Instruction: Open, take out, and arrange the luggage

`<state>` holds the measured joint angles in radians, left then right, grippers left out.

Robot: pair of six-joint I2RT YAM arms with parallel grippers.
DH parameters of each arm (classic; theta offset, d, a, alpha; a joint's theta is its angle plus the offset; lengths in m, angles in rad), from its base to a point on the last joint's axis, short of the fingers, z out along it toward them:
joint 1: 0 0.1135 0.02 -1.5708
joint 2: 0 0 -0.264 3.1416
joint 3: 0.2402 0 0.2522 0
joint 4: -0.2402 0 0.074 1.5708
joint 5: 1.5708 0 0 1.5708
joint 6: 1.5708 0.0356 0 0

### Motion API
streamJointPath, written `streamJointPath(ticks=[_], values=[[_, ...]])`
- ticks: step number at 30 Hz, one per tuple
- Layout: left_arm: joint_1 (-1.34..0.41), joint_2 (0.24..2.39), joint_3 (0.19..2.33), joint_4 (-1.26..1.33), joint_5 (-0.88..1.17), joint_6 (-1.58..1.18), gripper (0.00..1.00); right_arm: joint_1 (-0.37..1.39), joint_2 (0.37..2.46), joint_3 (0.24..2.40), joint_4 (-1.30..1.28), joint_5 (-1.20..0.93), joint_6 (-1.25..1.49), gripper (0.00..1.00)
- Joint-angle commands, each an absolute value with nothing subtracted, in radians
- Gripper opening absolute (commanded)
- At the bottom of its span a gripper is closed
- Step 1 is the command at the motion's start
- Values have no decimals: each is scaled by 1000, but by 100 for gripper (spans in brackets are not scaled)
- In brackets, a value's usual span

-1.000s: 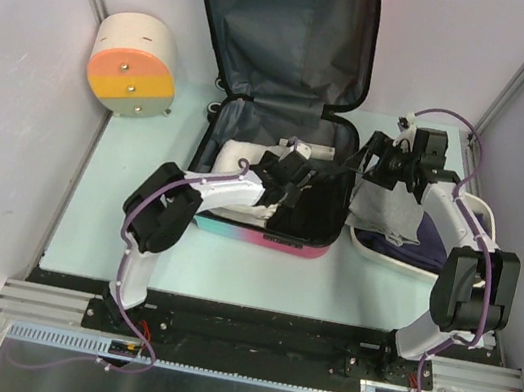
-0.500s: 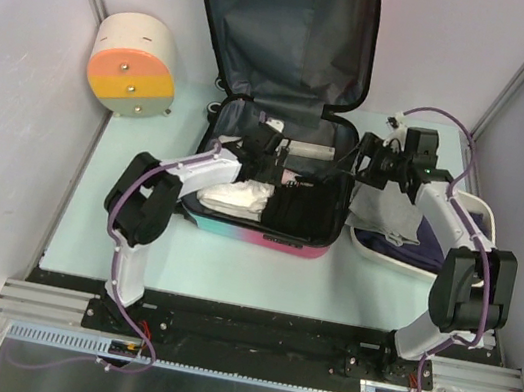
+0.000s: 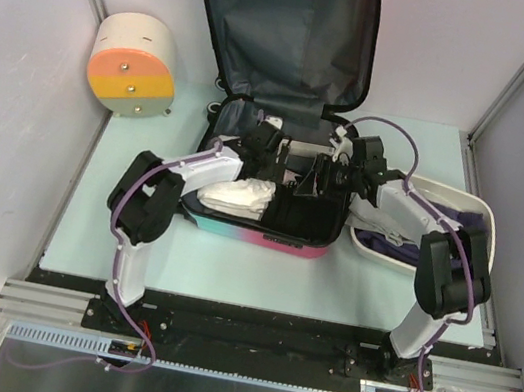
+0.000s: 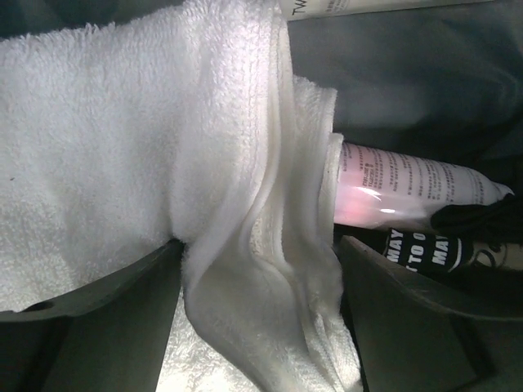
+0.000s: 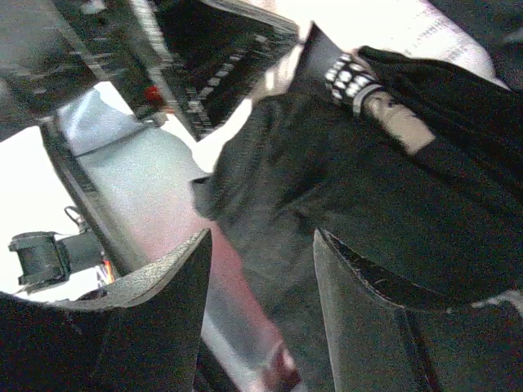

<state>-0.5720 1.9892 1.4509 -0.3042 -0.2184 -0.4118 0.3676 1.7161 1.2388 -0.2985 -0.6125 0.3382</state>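
Note:
The luggage (image 3: 284,27) lies open on the table, its lid propped up at the back and its grey lining showing. Inside lie a white towel (image 3: 237,194), a black garment (image 3: 304,214) and a pink tube (image 4: 400,192). My left gripper (image 3: 269,146) is low in the rear of the case. It is open, with a fold of the towel (image 4: 122,122) hanging between its fingers (image 4: 260,245). My right gripper (image 3: 331,173) reaches into the right side of the case. It is open too, with the black garment (image 5: 368,180) between its fingers (image 5: 261,237), and a gap shows beside the left finger.
A white basin (image 3: 473,208) holding dark purple cloth (image 3: 400,249) sits right of the case, under my right arm. A cream-and-orange drawer box (image 3: 132,67) stands at the back left. A black-labelled tube (image 4: 425,249) lies beside the pink one. Grey walls close in both sides.
My right gripper has swung left from above the basin's edge into the case, and its jaws have narrowed. My left gripper has moved left and back from mid-case, over the towel.

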Motion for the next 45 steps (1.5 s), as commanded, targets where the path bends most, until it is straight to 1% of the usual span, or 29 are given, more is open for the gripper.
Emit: streamJointPath(ticks=[1,2,5,8,9,11,12,13,14,15,16,17,18,19,20,21,23,25,28,34,35,38,45], values=[[-571,2060,1483,-308,-349,-399,81,345,1775,1230,-299,-551,351,56],[-583,2075,1486,-311,-371,-387,80,338,1781,1227,-304,-539,356,53],[-604,2109,1497,-324,-426,-345,79,330,1799,1221,-319,-511,354,50],[-615,2155,1509,-340,-451,-318,75,337,1804,1218,-334,-460,337,49],[-615,2167,1511,-345,-446,-308,71,341,1804,1216,-334,-448,334,49],[-612,2161,1506,-348,-425,-302,60,341,1799,1218,-325,-446,336,50],[-609,2151,1500,-347,-407,-304,48,341,1789,1218,-322,-446,336,50],[-603,2110,1484,-347,-382,-307,42,341,1783,1218,-318,-449,334,50],[-588,2086,1474,-347,-312,-307,35,341,1776,1218,-307,-463,331,52],[-577,2057,1459,-344,-273,-310,20,341,1766,1218,-302,-475,331,53],[-566,2012,1454,-342,-227,-308,12,341,1760,1218,-295,-489,333,55],[-543,1985,1448,-341,-185,-302,7,342,1753,1218,-281,-515,337,60],[-529,1964,1442,-338,-91,-298,0,342,1750,1218,-267,-534,341,64],[-505,1921,1437,-336,-56,-293,0,342,1741,1218,-253,-555,347,69],[-493,1899,1431,-333,-23,-284,0,345,1738,1218,-218,-592,351,78],[-482,1879,1414,-327,36,-278,0,348,1735,1218,-201,-612,370,81],[-453,1826,1398,-316,90,-261,0,357,1730,1218,-126,-643,393,87],[-430,1795,1381,-316,147,-253,0,374,1739,1218,-71,-649,434,90],[-414,1758,1365,-313,207,-249,0,402,1756,1218,44,-643,481,93],[-413,1738,1348,-299,241,-293,1,488,1838,1218,235,-624,566,97],[-411,1736,1348,-296,250,-307,2,497,1848,1218,277,-620,584,100],[-411,1740,1345,-287,267,-328,4,537,1879,1218,354,-608,621,100],[-403,1730,1335,-258,278,-371,8,586,1950,1232,385,-537,695,100]])
